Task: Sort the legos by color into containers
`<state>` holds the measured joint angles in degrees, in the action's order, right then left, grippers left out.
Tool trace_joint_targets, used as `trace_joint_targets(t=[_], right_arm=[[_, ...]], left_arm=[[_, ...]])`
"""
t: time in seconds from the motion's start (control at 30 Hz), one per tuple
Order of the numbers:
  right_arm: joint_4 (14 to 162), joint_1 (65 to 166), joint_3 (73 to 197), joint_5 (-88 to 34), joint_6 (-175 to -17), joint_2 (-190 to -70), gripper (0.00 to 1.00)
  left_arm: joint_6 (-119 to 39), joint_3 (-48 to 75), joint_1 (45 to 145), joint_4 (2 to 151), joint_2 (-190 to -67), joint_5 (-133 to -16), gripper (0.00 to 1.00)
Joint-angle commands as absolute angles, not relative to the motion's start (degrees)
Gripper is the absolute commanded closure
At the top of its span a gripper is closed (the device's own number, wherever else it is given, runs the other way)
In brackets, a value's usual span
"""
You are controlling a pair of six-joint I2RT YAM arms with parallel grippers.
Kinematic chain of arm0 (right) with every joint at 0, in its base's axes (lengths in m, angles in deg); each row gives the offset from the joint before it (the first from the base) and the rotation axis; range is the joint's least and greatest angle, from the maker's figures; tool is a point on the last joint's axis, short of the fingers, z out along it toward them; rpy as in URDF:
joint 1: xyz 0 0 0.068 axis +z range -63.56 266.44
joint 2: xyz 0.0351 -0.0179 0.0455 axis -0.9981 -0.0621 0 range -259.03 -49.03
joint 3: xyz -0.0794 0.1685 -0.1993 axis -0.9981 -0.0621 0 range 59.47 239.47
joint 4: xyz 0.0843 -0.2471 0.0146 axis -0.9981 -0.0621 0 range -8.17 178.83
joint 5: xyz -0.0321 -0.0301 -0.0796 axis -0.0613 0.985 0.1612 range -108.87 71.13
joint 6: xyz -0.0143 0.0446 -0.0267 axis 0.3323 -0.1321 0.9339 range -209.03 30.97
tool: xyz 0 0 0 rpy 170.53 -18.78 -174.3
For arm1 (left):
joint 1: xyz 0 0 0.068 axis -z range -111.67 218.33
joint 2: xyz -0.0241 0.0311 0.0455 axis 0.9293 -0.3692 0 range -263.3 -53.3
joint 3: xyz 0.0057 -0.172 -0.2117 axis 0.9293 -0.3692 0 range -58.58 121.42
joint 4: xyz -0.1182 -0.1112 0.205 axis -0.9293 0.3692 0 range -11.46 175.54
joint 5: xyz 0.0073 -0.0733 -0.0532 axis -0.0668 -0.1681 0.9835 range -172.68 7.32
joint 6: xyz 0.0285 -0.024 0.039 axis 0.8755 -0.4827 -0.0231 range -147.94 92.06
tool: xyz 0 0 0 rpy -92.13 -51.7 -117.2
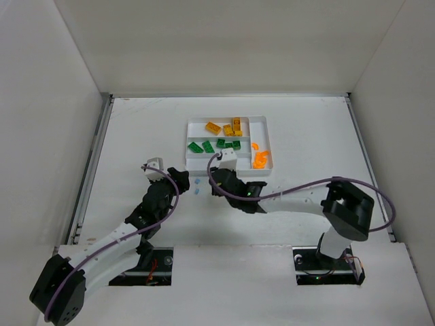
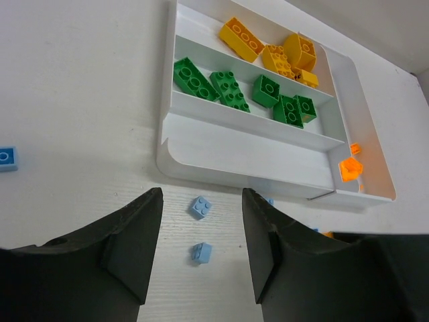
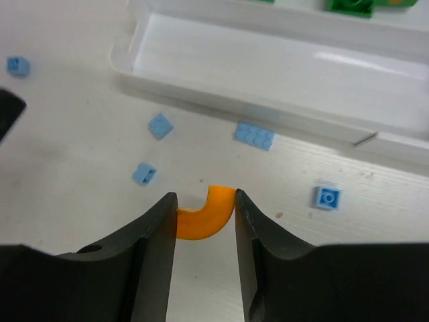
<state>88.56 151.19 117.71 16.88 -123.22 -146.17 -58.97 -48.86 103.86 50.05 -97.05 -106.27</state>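
While yellow bricks [image 2: 241, 37] and green bricks [image 2: 228, 87] sit in the two far slots of the tray [image 2: 201, 144] and orange bits [image 2: 350, 168] in its side slot, light blue pieces [image 2: 200, 207] lie unsorted on the tabletop [image 2: 80, 100], the right end effector [image 3: 204, 201] pinching an orange arch [image 3: 208, 221], the left end effector [image 2: 201, 194] part-open and empty.

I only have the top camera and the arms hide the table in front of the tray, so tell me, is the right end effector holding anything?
Observer: Yes. The right wrist view shows the right end effector closed on a curved orange piece.
Operator: And the other arm?
Observer: The left end effector is open and holds nothing. Two light blue bricks lie on the table between its fingers.
Operator: Has any blue gone in yet?
Observer: No. The left wrist view shows the tray's nearest long slot empty.
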Motion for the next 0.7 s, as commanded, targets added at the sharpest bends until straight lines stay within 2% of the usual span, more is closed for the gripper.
trace_joint_targets(t=[0.0, 0.23, 0.53, 0.6, 0.67], right_arm=[[92.43, 145.13, 115.12, 15.59, -121.82, -139.83, 0.65], [94.28, 130.53, 112.91, 12.6, -115.84, -137.0, 0.65], [96.03, 121.82, 113.09, 9.87, -112.41, -142.45, 0.64], [96.12, 121.11, 113.09, 9.7, -112.41, -143.07, 0.61], [96.12, 120.94, 113.09, 9.87, -112.41, -142.98, 0.54]], left_arm=[[-59.23, -49.35, 103.62, 48.04, -97.16, -106.23, 0.53], [-59.32, -48.74, 103.01, 49.87, -98.48, -107.81, 0.54], [-60.37, -48.47, 100.11, 53.31, -99.09, -111.76, 0.54], [-60.29, -48.47, 99.14, 53.49, -99.71, -112.56, 0.54], [-60.29, -48.47, 98.35, 54.18, -99.54, -112.73, 0.54]])
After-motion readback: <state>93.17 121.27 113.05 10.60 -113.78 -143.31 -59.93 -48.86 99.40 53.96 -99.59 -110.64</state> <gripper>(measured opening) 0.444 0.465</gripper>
